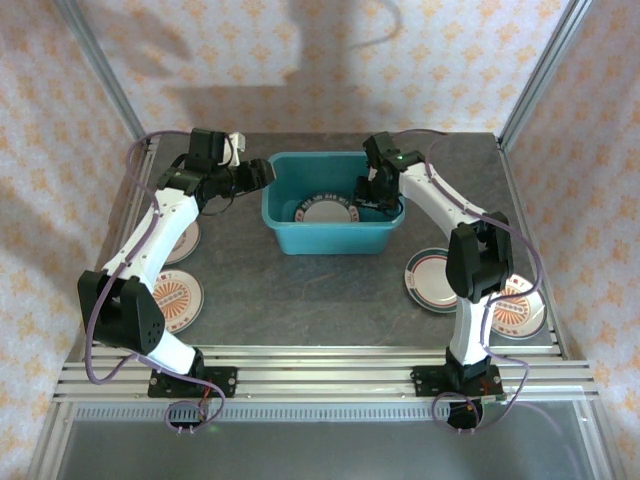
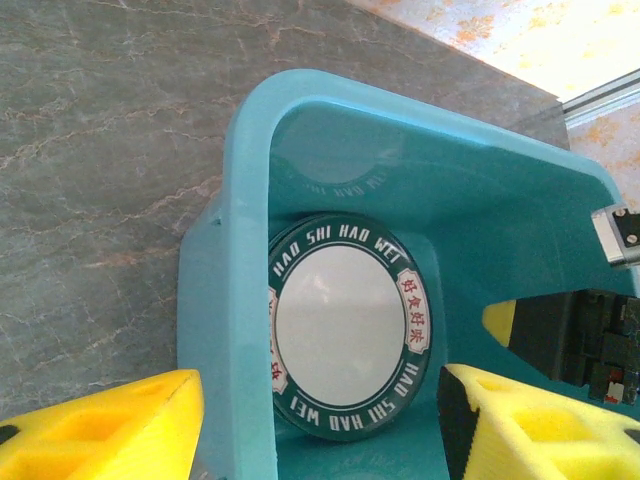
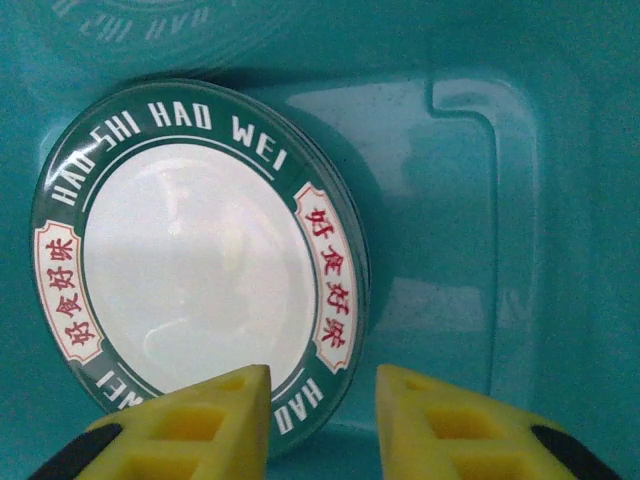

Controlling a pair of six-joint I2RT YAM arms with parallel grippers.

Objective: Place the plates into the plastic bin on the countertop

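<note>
The plastic bin (image 1: 330, 240) stands toward the far middle of the tabletop (image 1: 300, 290), and a short stack of plates lies flat on its floor, toward its left end. The top plate (image 3: 190, 270) has a white centre and a dark green rim lettered "HAO SHI HAO WEI"; a dark green edge (image 2: 270, 345) of another plate peeks out beneath it. The right tool (image 3: 320, 375) hangs inside the bin at its right end, just above the near rim of the top plate, its yellow fingers parted with a clear gap and pinching nothing. The left tool (image 2: 320, 385) sits at the bin's left end, spread wide and held above the rim, holding nothing. Outside the bin, to its near left, a red-orange plate (image 1: 172, 302) lies on the tabletop, with a half-hidden plate (image 1: 188, 240) under the left arm, closer to the bin. To the bin's near right lie a dark-rimmed plate (image 1: 430, 280) and, further out, a second red-orange plate (image 1: 522, 312), both partly covered by the right arm.
</note>
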